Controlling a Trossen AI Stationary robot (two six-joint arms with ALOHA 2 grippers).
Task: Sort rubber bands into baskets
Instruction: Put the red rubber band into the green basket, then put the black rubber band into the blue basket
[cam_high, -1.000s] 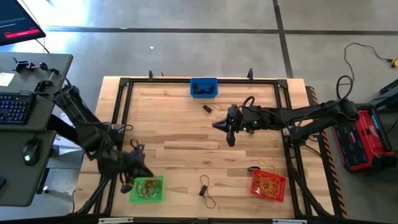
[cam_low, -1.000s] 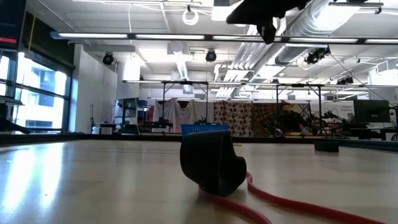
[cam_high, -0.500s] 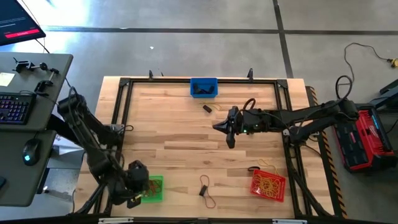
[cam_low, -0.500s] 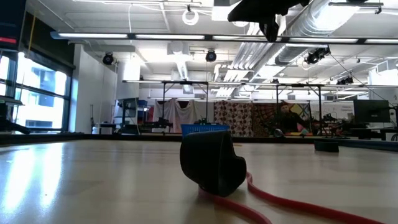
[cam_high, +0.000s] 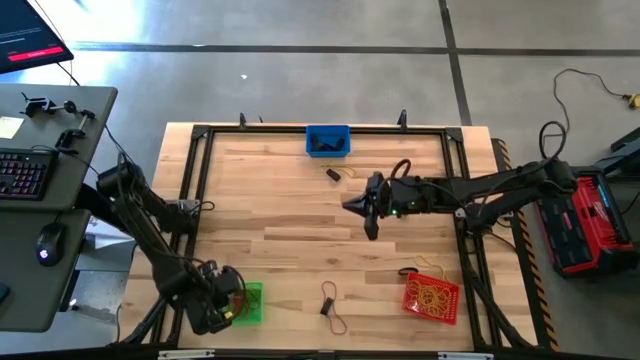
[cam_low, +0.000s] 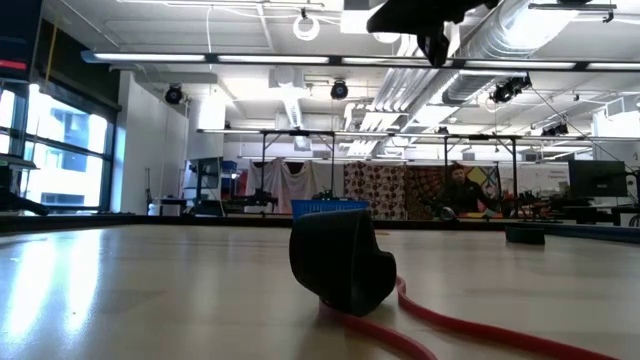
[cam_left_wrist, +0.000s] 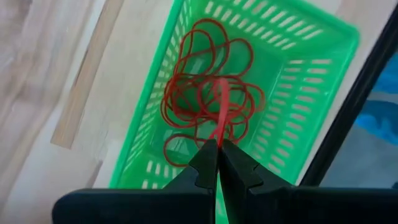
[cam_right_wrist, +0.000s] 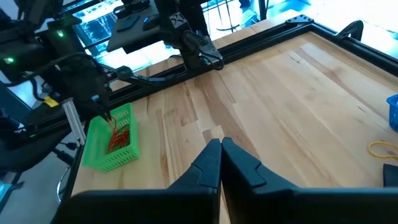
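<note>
Although most of the elastic loops already lie sorted, the high view shows work left: the square green plastic mesh basket (cam_high: 243, 301) at the near left corner holds reddish-brown rubber bands (cam_high: 238, 300), the red mesh basket (cam_high: 432, 297) at the near right holds yellow ones, and the blue mesh basket (cam_high: 327, 140) at the far edge holds dark ones. A black loop joined with a reddish one (cam_high: 331, 305) lies loose on the wooden table (cam_high: 290, 230) between the green and red baskets, a small dark band (cam_high: 334, 174) sits just below the blue basket, and a yellow loop (cam_high: 407, 271) rests beside the red one. The left gripper (cam_high: 226, 300) hangs over the green basket's edge; the right gripper (cam_high: 366, 207) hovers mid-table.

In the low view, the stray black band (cam_low: 341, 262) with its red companion fills the foreground, untouched.

In the left wrist view, the left gripper's fingers are pinched together on a thin red band (cam_left_wrist: 220, 115) that hangs down over the pile, so I judge this drop unfinished.

In the right wrist view, the right gripper (cam_right_wrist: 219, 158) is closed and empty above bare planks.
</note>
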